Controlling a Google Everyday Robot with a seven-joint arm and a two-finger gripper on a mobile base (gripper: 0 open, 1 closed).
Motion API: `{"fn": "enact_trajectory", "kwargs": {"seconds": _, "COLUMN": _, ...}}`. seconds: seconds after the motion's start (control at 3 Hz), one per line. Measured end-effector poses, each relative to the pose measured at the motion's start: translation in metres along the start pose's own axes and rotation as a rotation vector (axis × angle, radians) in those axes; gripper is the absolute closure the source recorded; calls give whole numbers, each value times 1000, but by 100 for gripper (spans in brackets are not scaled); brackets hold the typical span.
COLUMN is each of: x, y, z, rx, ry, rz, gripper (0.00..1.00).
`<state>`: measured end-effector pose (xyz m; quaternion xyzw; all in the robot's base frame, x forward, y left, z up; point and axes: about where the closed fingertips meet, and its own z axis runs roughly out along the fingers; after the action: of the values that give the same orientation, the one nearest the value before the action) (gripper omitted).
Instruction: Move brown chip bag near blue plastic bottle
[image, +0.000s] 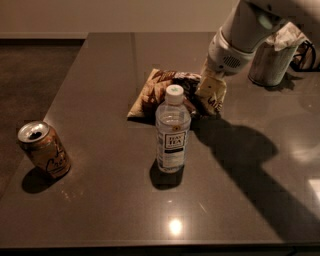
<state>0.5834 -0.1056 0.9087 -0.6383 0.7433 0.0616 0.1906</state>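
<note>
On brown chip bag, gripper

One counter carries one brown chip bag, one blue plastic bottle, one orange-brown drink can and one grey container at the far right, while one gripper clasps the bag's right end.

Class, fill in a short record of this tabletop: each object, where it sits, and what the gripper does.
brown chip bag: lying just behind the bottle, right end raised
blue plastic bottle: upright, capped, mid-table
gripper: at the bag's right end, closed on it
drink can: opened, near the left edge
metal container: back right
table: dark, glossy
</note>
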Motion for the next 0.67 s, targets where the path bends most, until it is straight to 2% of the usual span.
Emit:
{"fn": "enact_trajectory", "kwargs": {"seconds": 0.33, "x": 17, "y": 19, "z": -6, "rx": -39, "ry": -16, "rz": -3, "gripper": 100}}
{"fn": "enact_trajectory", "kwargs": {"seconds": 0.67, "x": 24, "y": 43, "z": -5, "rx": -91, "ry": -42, "rz": -20, "gripper": 100}}
